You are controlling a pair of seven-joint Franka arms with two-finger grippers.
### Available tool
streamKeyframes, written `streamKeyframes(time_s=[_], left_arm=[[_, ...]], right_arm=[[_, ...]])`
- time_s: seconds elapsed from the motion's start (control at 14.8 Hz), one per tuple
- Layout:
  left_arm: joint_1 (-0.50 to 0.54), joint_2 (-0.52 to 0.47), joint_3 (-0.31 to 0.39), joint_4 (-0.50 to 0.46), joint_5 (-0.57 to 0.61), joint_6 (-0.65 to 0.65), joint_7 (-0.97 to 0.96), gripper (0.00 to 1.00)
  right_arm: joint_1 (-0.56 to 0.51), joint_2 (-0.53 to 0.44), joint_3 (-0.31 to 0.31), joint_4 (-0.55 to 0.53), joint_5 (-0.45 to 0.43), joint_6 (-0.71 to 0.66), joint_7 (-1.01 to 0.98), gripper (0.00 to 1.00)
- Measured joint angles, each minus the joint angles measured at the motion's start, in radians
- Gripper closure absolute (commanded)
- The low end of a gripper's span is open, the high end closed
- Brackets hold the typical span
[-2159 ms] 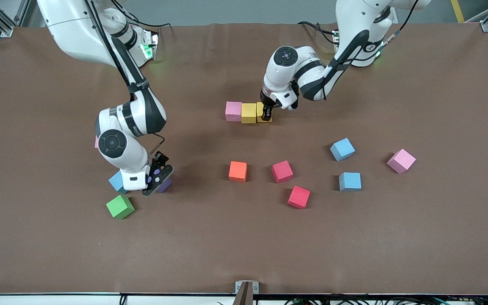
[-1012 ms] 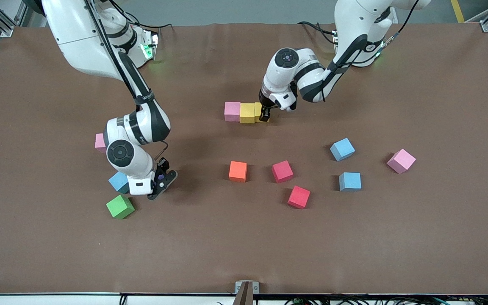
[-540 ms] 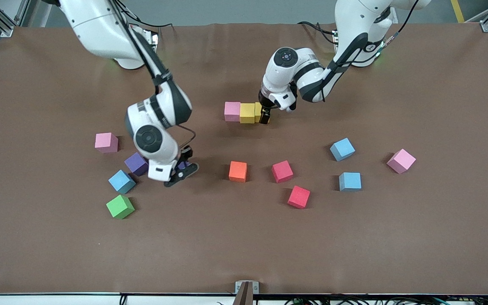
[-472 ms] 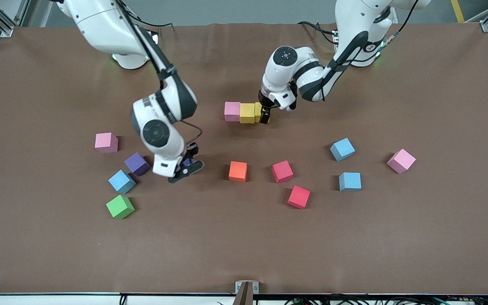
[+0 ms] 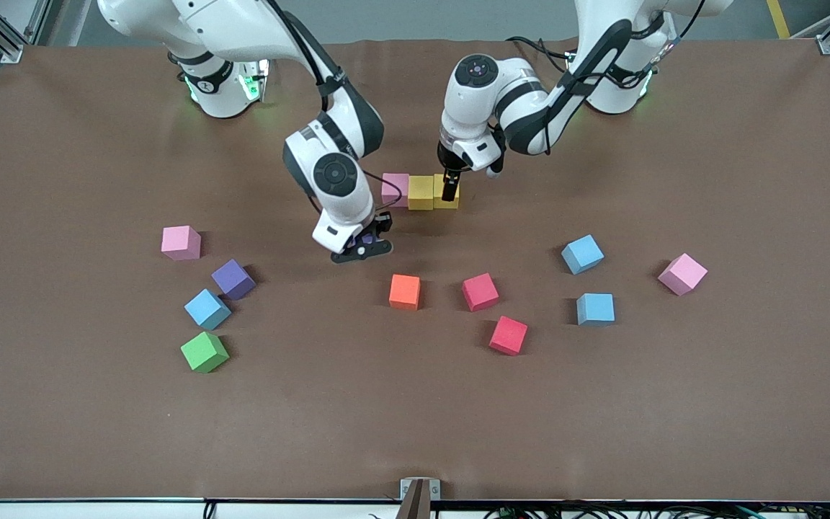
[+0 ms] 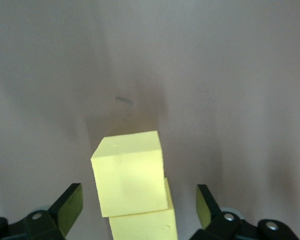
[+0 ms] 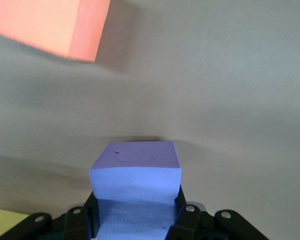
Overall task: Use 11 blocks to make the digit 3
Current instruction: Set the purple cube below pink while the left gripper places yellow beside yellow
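My right hand (image 5: 363,245) grips a purple block (image 7: 135,197) above the counter (image 5: 674,404) near the pink-yellow-yellow row (image 5: 421,192); my left hand (image 5: 449,193) stands wide over the row's end yellow block (image 6: 131,172).

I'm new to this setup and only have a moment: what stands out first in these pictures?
A short row of three touching blocks, one pink and two yellow, lies mid-table, with the left end effector open over the end yellow block. Beside the row, the right end effector carries a purple block in the air. Loose blocks in pink, blue, green, red and orange lie scattered nearer the front camera.
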Motion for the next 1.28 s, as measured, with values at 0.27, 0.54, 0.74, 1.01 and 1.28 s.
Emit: streamKeyframes(time_s=[0.27, 0.54, 0.74, 1.01, 1.28], left_arm=[[0.028, -0.046, -0.001, 0.079, 0.0, -0.15, 0.035, 0.0], [0.093, -0.034, 0.001, 0.194, -0.017, -0.286, 0.177, 0.0], [0.158, 0.009, 0.002, 0.302, -0.022, -0.38, 0.306, 0.0], [0.224, 0.134, 0.006, 0.482, -0.023, -0.432, 0.444, 0.0], [0.23, 0.299, 0.025, 0.671, -0.023, -0.435, 0.492, 0.0]], right_arm=[[0.062, 0.0, 0.0, -0.045, 0.017, 0.065, 0.125, 0.72], [0.103, 0.0, 0.0, -0.046, 0.029, 0.086, 0.178, 0.72], [0.124, 0.0, 0.0, -0.048, 0.031, 0.094, 0.188, 0.71], [0.128, 0.0, 0.0, -0.054, 0.031, 0.097, 0.188, 0.71], [0.128, 0.0, -0.001, -0.055, 0.031, 0.098, 0.19, 0.7]])
